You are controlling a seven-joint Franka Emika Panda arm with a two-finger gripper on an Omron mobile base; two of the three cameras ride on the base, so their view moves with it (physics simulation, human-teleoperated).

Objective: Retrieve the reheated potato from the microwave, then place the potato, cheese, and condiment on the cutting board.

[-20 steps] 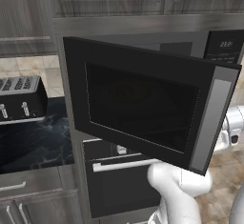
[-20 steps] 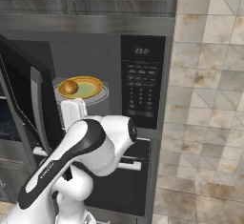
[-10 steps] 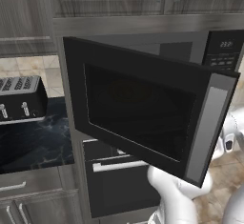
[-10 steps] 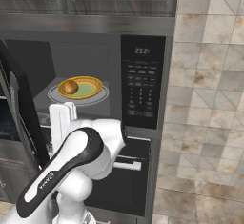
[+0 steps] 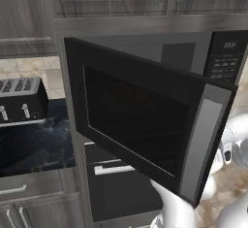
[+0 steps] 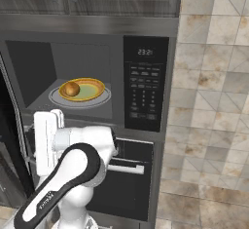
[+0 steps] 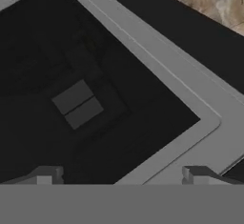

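Potato (image 6: 72, 88), small golden-brown oval on its yellow plate (image 6: 92, 90), sits upper left of frame; my hand (image 7: 121, 176), fingers wide and empty, faces the black microwave's (image 6: 146, 96) door.

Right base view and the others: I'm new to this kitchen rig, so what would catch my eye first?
The microwave stands wide open, its dark glass door swung out across the left base view. Inside, a golden-brown potato sits on a yellow plate. The open gripper faces the door's dark glass.
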